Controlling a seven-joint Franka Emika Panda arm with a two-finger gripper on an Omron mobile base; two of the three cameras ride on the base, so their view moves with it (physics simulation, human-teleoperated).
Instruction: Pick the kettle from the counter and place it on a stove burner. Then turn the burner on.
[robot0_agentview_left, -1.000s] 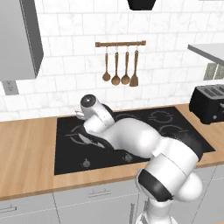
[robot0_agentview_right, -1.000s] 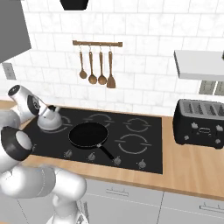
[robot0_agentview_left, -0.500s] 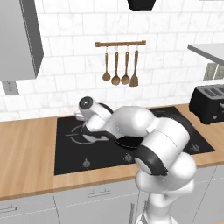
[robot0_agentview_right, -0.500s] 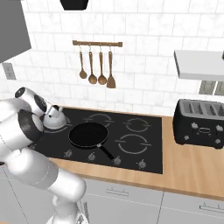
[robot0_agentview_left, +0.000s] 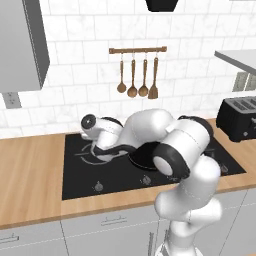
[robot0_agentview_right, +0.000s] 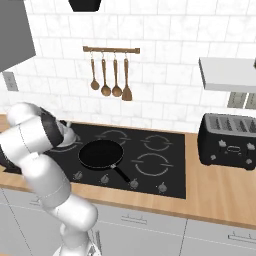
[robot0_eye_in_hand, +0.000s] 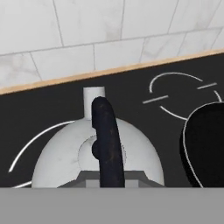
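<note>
White-tiled kitchen wall at the back, wooden spoons (robot0_agentview_right: 110, 75) on a rail, light wood counter (robot0_agentview_left: 30, 170) below with the black glass stove (robot0_agentview_left: 80, 175) set into it. On the stove's left rear, inside a wide white ring, the stove burner (robot0_eye_in_hand: 35, 140): the kettle (robot0_eye_in_hand: 135, 153), upright, spout toward the wall. Whether resting on the glass or hanging just above it, impossible to tell. Gripper (robot0_eye_in_hand: 111, 177) clamped shut on the kettle's black loop handle (robot0_eye_in_hand: 107, 131), low on the loop as seen in the hand view. Just beside the kettle, on the near centre ring, the black frying pan (robot0_agentview_right: 101, 154), rim close but apart from the kettle's body. Main risks, judged from here: letting go while not fully down, so a drop and a skid off the ring; lifting away before the jaws part, dragging or tipping the kettle by its handle; swinging sideways on the way out and knocking the pan. Then the reach to the knobs (robot0_agentview_right: 133, 184) along the stove's front edge: small, alike and closely spaced, so easy to twist the wrong one and light the ring under the pan instead. Also the pan's handle lying toward those knobs, likely to catch a low approach. Toaster (robot0_agentview_right: 227, 142) well apart at the right, no concern.
</note>
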